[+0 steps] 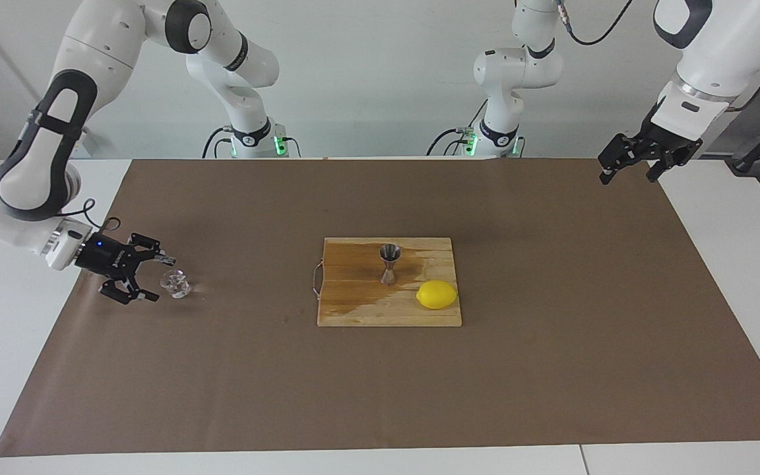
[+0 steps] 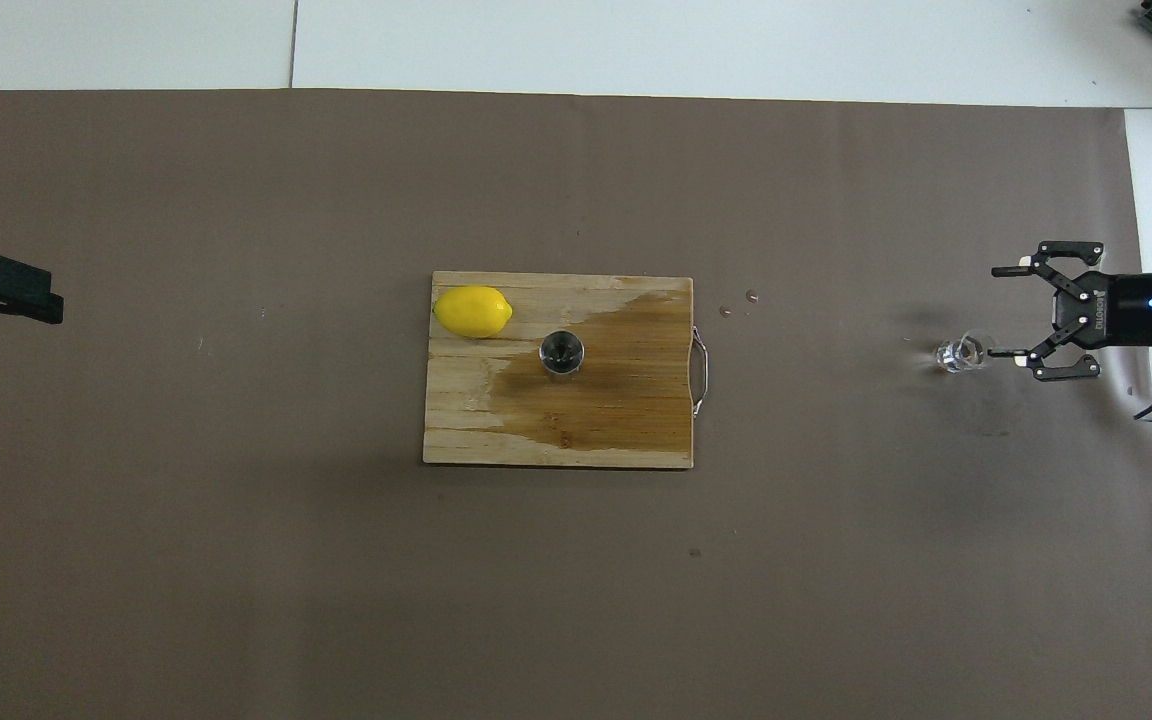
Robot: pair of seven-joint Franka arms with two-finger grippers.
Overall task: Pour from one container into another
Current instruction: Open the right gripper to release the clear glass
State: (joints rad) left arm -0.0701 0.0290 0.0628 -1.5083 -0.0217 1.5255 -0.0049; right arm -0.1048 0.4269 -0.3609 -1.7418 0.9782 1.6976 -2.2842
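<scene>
We are holding our right gripper [image 1: 154, 277] with its fingers spread wide just beside the tiny clear glass cup [image 1: 175, 284], apparently not gripping it, while our left gripper [image 1: 631, 168] is waiting, fully open.

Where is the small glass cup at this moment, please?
The glass cup stands on the brown mat toward the right arm's end of the table, just off the open right gripper, well away from the cutting board.

I see a white table [image 1: 716, 277] covered by a brown mat [image 1: 551, 369]. On the mat lies a wooden cutting board [image 1: 353, 307] near the middle (partly darkened by a wet patch), and a tiny clear glass cup [image 1: 176, 284] stands toward the right arm's end. A few droplets [image 2: 751, 296] sit beside the board.
</scene>
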